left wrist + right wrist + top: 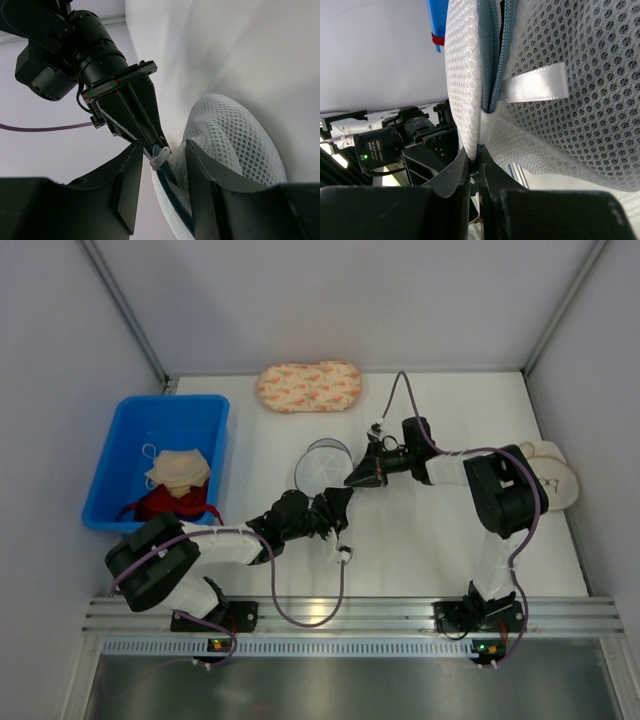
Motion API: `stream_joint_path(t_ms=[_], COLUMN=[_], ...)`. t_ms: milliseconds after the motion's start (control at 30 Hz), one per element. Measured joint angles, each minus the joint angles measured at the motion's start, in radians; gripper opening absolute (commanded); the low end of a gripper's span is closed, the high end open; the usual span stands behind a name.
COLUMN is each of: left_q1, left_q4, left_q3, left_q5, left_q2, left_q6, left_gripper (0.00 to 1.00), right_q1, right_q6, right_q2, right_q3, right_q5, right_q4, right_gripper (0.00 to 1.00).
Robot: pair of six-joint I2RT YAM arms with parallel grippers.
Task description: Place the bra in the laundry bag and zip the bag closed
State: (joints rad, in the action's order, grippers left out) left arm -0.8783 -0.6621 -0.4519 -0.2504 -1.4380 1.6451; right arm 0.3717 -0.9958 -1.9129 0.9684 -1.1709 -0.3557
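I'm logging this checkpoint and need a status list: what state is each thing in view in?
laundry bag, pinched at its zipper seam; how far it is zipped cannot be told.
right gripper, shut on the laundry bag.
left gripper, open, fingers on either side of the zipper pull, not gripping it.
blue bin, open-topped, with cloth inside.
peach pouch, lying flat.

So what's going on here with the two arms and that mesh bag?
Both arms are working on the laundry bag, which stands on edge in the middle of the table. The right gripper is pinched shut on the mesh at the zip's end, holding it steady. The left gripper has its fingers apart on either side of the white zip pull, not yet gripping it. Whether the bra is inside, and how far the zip is closed, I cannot tell.
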Motion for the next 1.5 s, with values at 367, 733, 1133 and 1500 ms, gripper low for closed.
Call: stream_joint_path(t_ms=[367,733,1133,1500], left_q1=[0.000,0.000,-0.018,-0.029], left_q4=[0.026,0.036,0.064,0.072], left_q3=[-0.001,-0.001,0.053,0.021], left_q5=[-0.026,-0.031,-0.061,-0.032], left_q2=[0.034,0.046,0.103,0.103], left_q6=[0.006,0.007,0.025,-0.006], left_gripper=[0.53,0.57,0.61,0.55], right_q1=[0.001,0.002,0.002,0.012], right_q6=[0.005,0.005,0.005,0.008], right_q2=[0.000,0.000,0.000,0.000], right_q3=[0.000,0.000,0.000,0.000], right_q5=[0.000,0.000,0.000,0.023], right_q4=[0.004,0.004,0.005,0.006], right_gripper=[0.00,0.00,0.00,0.00])
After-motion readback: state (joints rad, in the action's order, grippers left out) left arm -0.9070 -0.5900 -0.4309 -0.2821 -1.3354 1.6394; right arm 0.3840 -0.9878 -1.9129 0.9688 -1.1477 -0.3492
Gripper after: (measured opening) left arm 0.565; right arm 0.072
